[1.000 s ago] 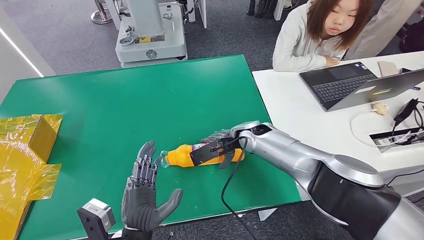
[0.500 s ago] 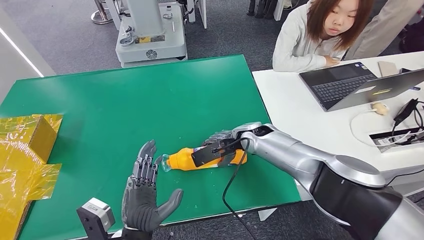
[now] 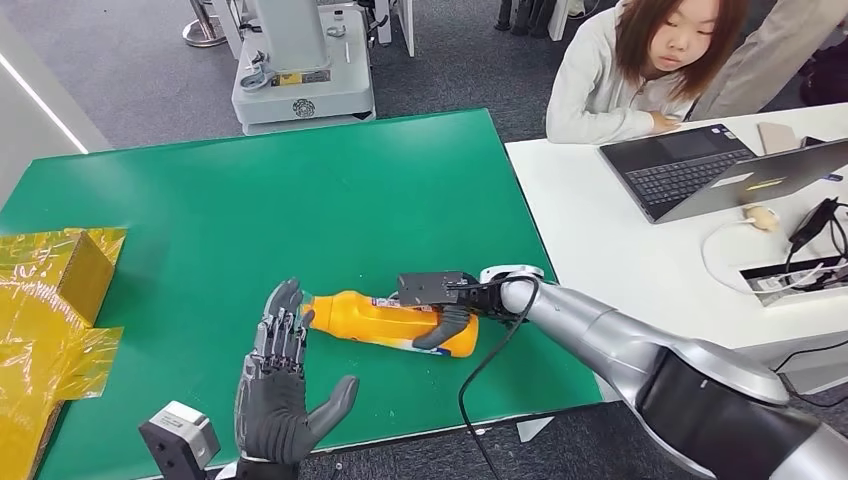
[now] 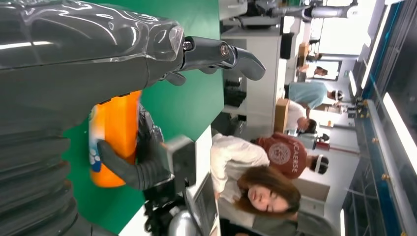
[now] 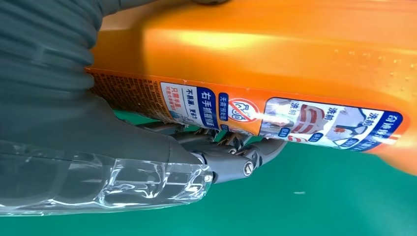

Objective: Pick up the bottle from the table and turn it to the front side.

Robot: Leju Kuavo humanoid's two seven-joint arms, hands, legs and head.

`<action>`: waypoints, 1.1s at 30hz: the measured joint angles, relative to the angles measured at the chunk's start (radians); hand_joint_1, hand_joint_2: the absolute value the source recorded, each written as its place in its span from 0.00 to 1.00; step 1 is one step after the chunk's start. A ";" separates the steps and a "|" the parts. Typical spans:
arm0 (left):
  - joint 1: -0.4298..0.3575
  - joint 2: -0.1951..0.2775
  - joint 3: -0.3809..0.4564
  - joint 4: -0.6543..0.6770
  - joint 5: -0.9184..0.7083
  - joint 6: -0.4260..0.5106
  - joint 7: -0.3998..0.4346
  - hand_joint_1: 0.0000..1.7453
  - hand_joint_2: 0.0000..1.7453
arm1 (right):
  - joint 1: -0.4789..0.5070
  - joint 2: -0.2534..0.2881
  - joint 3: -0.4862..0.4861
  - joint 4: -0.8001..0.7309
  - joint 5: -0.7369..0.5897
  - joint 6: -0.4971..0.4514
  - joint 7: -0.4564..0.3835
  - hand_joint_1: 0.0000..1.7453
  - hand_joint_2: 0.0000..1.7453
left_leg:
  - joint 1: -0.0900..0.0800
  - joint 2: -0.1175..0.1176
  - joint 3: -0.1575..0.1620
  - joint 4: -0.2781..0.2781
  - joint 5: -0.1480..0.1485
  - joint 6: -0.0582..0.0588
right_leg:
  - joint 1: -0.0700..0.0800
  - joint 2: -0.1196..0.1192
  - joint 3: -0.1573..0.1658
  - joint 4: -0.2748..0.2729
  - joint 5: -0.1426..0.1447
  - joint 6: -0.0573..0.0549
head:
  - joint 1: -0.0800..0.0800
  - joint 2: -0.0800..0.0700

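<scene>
Orange bottle (image 3: 385, 322) lies on its side on the green worktop (image 3: 300, 200), near the front edge, neck end toward the left hand (image 3: 275, 395). The right hand (image 3: 450, 310) grips the bottle at its base end — thumb across the near side, fingers (image 5: 236, 162) wrapped under the body beside the printed label, as the right wrist view confirms. Whether the bottle rests on the worktop or is just clear of it cannot be told. The left hand holds nothing: palm flat, fingers straight and spread, fingertips well above the bottle's neck end. Yellow wrapped boxes (image 3: 55, 300) sit at the worktop's left edge, well apart. A person (image 3: 640, 70) sits at the adjoining white worktop (image 3: 600, 230), beside an open laptop (image 3: 700, 170).
</scene>
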 joint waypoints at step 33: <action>0.055 0.044 0.030 0.010 -0.100 -0.111 0.060 0.00 1.00 | 0.637 -0.044 -0.495 -0.663 0.115 -0.369 -0.269 1.00 1.00 | 0.000 0.000 -0.001 0.000 -0.001 0.001 | 0.000 -0.001 0.000 0.000 -0.002 0.002 | 0.000 0.000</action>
